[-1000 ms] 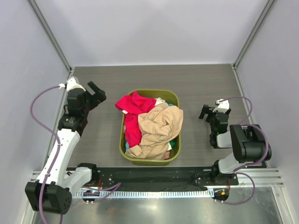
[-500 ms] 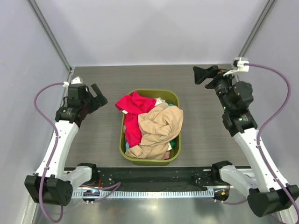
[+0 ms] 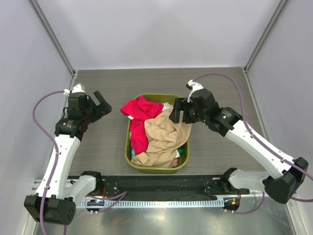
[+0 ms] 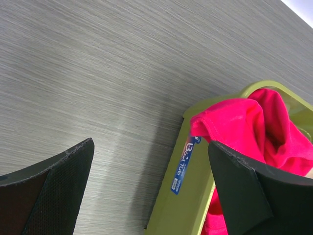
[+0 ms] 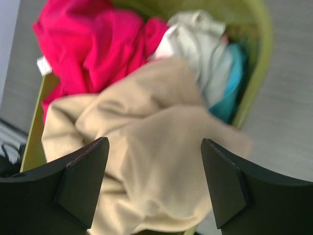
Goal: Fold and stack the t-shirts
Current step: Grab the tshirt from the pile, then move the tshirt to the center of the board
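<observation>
The t-shirts lie heaped in an olive-green basket (image 3: 133, 162) at the table's middle. A tan shirt (image 3: 164, 137) lies on top at the right, a pink-red shirt (image 3: 139, 115) at the left, with bits of cream-white (image 5: 195, 39) and teal (image 5: 230, 93) under them. My right gripper (image 3: 177, 113) is open, hovering just above the tan shirt (image 5: 156, 161), holding nothing. My left gripper (image 3: 101, 100) is open and empty above bare table left of the basket; its view shows the basket rim (image 4: 195, 196) and pink-red shirt (image 4: 249, 127).
Grey walls close in the wooden table (image 3: 215, 83) on three sides. A blue label (image 4: 185, 164) hangs on the basket's outer wall. Bare table surface lies to the left, right and behind the basket. The arm bases and a rail run along the near edge.
My right arm swung from the right side, up to the far right corner, then in over the basket above the tan shirt. My left gripper shifted only slightly.
</observation>
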You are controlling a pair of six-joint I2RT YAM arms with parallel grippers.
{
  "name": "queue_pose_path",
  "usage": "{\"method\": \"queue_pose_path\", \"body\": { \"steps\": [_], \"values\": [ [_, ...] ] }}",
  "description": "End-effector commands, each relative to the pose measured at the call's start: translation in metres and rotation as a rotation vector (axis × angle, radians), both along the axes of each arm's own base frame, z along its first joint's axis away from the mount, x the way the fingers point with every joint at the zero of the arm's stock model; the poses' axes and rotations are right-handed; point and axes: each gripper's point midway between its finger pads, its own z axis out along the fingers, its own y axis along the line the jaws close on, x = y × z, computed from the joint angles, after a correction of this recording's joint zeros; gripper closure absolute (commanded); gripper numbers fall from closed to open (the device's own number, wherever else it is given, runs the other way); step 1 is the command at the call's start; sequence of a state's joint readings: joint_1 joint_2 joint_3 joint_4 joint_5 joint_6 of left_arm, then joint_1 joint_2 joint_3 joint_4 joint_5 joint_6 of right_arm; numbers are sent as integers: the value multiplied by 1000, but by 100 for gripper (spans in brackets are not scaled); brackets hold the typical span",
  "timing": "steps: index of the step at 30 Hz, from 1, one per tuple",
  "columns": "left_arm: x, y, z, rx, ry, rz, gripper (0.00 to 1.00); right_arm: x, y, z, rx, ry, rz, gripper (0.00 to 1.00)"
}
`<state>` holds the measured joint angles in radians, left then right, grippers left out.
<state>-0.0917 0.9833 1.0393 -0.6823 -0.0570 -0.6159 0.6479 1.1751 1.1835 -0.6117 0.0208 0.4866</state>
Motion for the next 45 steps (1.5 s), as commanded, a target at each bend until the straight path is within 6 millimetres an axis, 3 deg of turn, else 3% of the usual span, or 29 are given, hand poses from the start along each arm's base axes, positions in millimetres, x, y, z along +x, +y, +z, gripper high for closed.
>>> {"method": "queue_pose_path", "body": {
  "steps": [1,4,5,6,7,9,10,11,13,14,16,17,19,21,22,24,25,26,27,28,30,31,32,33,34,35,37,40,45],
  "values": [
    [-3,3,4,11,-24,2,0,-29,10,-13,-35,69,28,20],
    [-3,4,4,11,-24,6,0,-39,18,-28,-62,95,49,33],
    [-3,4,3,12,-22,7,0,-39,17,-33,-76,98,48,55],
    [-4,4,3,11,-24,8,0,-39,17,-37,-90,105,48,64],
    [-4,4,3,12,-24,9,0,-38,16,-40,-105,103,53,80],
    [-4,3,3,8,-25,6,0,-33,21,-33,-109,82,70,99],
    [-4,2,4,5,-28,1,0,-27,23,-26,-114,62,71,99],
    [-4,1,4,3,-32,-10,0,-15,28,10,-94,-33,84,99],
    [-5,-4,6,-8,-45,-36,2,1,24,54,-116,-133,53,99],
    [-4,-5,10,-11,-63,-43,3,18,8,132,-101,-315,-37,99],
    [-5,-5,11,-4,-74,-48,4,23,-20,203,-94,-462,-145,99],
    [-6,-5,13,-1,-84,-50,4,18,-47,261,-49,-584,-240,99],
    [-6,-4,15,6,-96,-53,4,6,-78,314,14,-696,-340,98],
    [-7,-5,16,7,-104,-57,6,-6,-113,329,12,-744,-452,99],
    [-6,-7,19,3,-116,-65,6,-2,-114,319,-9,-738,-474,99],
    [-6,-10,19,0,-117,-77,8,-12,-139,313,-11,-742,-561,99],
    [-4,-11,18,-3,-119,-80,9,-4,-136,284,-76,-703,-568,99],
    [-5,-17,19,-18,-120,-106,9,-5,-143,273,-91,-687,-602,99],
    [-4,-20,17,-20,-112,-118,10,-14,-165,267,-104,-679,-693,99],
    [-3,-22,17,-22,-110,-127,11,-11,-165,243,-140,-651,-706,99],
    [-2,-30,12,-23,-93,-153,12,-22,-174,230,-112,-642,-713,98],
    [-1,-34,11,-23,-87,-163,12,-18,-165,200,-127,-602,-689,94],
    [-1,-38,10,-25,-83,-170,13,-17,-160,186,-116,-583,-664,67],
    [-2,-45,7,-21,-76,-189,13,-17,-152,169,-110,-559,-630,52],
    [-1,-49,3,-20,-62,-199,14,-15,-129,132,-99,-492,-535,43],
    [-1,-54,1,-27,-56,-209,15,-14,-117,113,-101,-453,-478,26],
    [-1,-63,-9,-3,-32,-220,17,-16,-90,61,-116,-337,-367,16],
    [-2,-80,-24,15,1,-260,21,-16,-84,23,-156,-259,-354,3],
    [-5,-107,-53,42,85,-339,34,-10,-75,20,-143,-257,-348,0]
  ]
}}
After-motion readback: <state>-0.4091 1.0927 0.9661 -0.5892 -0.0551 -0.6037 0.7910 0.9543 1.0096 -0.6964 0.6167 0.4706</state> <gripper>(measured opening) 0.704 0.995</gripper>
